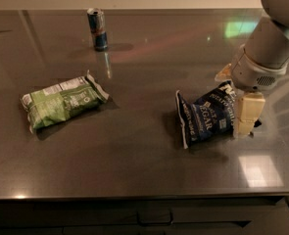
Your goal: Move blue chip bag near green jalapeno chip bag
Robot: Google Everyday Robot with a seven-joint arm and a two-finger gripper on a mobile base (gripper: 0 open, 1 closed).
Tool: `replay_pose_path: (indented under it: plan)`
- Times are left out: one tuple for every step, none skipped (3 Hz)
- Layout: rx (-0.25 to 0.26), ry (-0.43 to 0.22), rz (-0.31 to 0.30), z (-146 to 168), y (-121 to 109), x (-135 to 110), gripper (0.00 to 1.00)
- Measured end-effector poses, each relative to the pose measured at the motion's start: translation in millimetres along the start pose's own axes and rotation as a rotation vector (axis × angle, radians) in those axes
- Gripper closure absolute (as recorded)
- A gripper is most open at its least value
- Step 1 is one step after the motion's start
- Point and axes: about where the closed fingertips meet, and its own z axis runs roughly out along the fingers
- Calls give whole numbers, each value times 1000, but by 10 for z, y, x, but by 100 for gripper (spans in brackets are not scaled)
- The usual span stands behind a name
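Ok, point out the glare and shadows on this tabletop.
Camera view: a bright glare patch on the table at front right, and a greenish reflection at far right; the can throws a soft shadow to its right; the gripper sits at the right end of the blue bag.

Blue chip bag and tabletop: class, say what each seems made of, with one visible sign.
Blue chip bag, with the gripper at its right end: probably thin plastic film, glossy and crinkled. Table: seemingly brushed metal, semi-gloss; it mirrors the can and shows light glare.
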Motion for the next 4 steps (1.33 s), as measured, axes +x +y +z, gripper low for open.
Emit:
replay_pose_path:
  plan:
    - [-13,1,0,18,2,-18,27]
    - [-19,2,-7,-2,0,-57,50]
    - [-7,13,-11,-68,-32,-101,74]
    - [1,6,2,-205,-88,-221,96]
